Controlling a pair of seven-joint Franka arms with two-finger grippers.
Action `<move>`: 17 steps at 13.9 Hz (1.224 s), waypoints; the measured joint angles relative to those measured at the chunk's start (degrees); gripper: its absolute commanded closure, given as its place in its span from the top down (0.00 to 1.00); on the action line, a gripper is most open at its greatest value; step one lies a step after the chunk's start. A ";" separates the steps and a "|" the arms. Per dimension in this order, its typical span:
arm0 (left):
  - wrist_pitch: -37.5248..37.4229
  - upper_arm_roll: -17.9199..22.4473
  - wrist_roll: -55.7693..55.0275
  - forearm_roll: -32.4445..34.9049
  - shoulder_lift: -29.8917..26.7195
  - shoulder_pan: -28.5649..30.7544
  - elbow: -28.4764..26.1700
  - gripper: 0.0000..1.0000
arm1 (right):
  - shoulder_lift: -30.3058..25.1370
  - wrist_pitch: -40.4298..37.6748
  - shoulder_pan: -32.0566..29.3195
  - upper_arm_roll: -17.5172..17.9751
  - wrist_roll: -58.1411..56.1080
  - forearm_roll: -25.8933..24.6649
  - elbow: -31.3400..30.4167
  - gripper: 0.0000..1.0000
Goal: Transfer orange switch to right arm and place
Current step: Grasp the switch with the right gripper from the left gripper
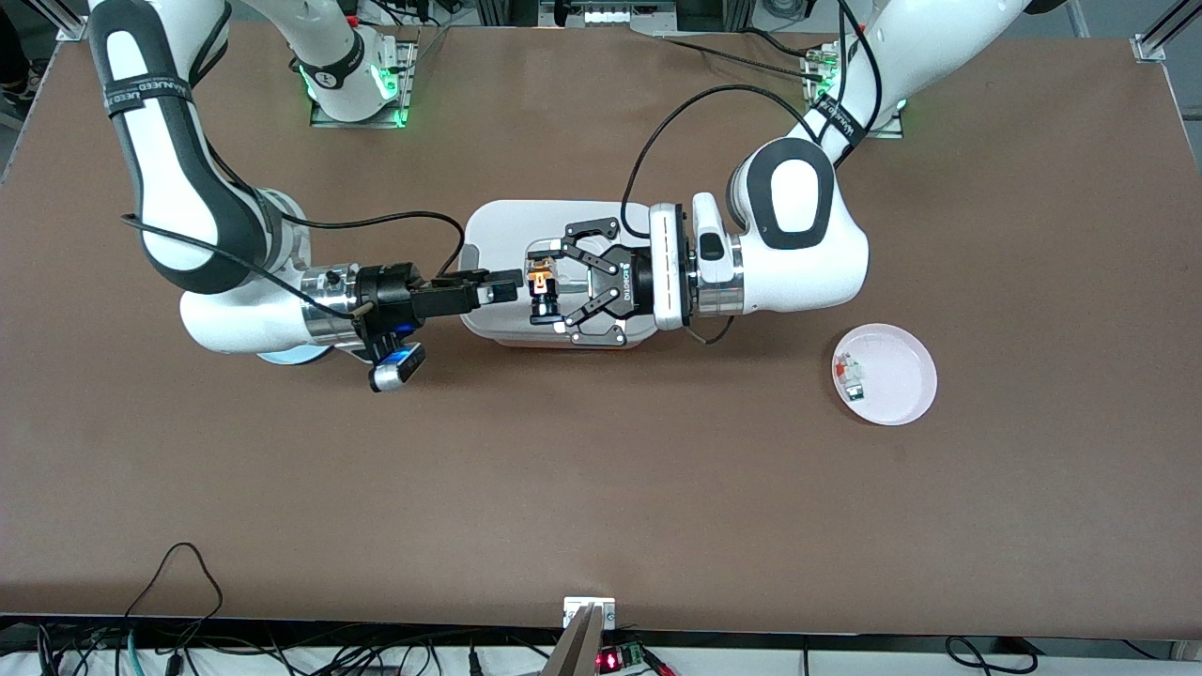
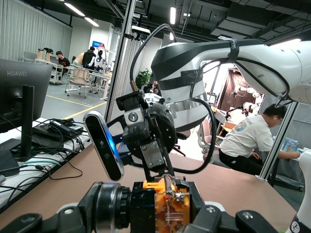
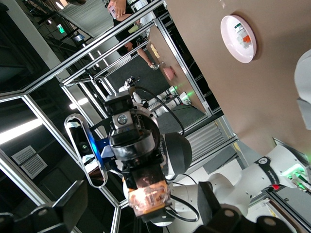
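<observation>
Handover under way: left gripper (image 1: 549,293) clamped on the orange switch (image 1: 539,282); right gripper (image 1: 512,284), jaws apart, must close on it next.

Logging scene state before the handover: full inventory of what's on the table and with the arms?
orange switch: 1, black and orange, held over the white tray.
white tray: 1, white, mid-table under both pincers.
pink plate: 1, pink, toward the right arm's end, nearer the front camera than the tray.
small parts: a few, white, red, green, on the plate.
left pincer: 1, black, shut on the switch.
right pincer: 1, black, open, beside the switch.
</observation>
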 measured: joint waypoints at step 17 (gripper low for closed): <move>-0.04 -0.01 -0.89 -0.53 0.03 0.01 0.86 0.95 | -0.31 2.66 2.35 -0.13 -0.04 2.62 0.17 0.14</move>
